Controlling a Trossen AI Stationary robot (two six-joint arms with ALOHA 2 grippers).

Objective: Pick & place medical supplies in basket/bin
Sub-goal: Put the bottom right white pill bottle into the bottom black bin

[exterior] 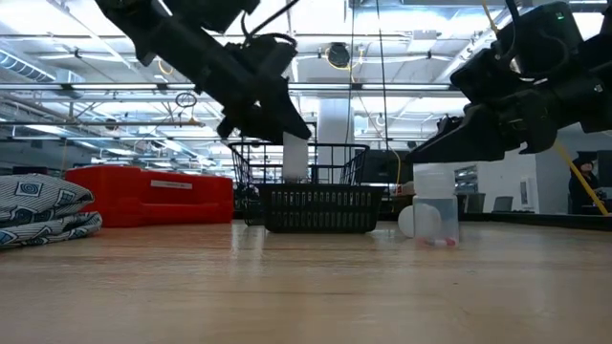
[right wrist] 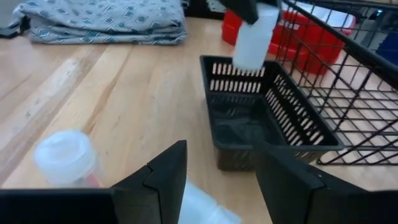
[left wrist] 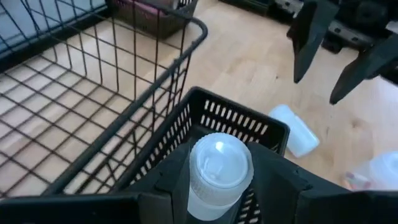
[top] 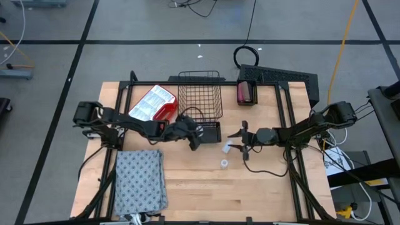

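My left gripper [top: 190,134] is shut on a white vial [left wrist: 217,169] and holds it over the small black slotted bin [left wrist: 231,122], just in front of the wire-mesh basket [top: 200,100]. My right gripper [top: 240,139] is open and hovers over a second vial lying on its side [top: 227,148], which also shows as the lying vial [right wrist: 205,208] between its fingers. A third vial [top: 224,164] stands upright on the table nearby. The folded grey patterned cloth [top: 140,181] lies at the near left. A far bin [top: 245,92] holds something pink and brown. My left gripper pinches the vial by its body [left wrist: 214,199] between the two fingers, with the lid end [left wrist: 219,155] up, facing my wrist camera. The fingers slant down from the table's left. The vial [exterior: 295,155] is lifted clear and hangs above the small black bin [exterior: 320,210].
A red box with a white label [top: 156,103] sits left of the wire basket. The table's near middle is bare wood [top: 250,194]. Black frame rails [top: 290,125] run along both table sides. A keyboard-like black object [top: 278,76] lies at the far right.
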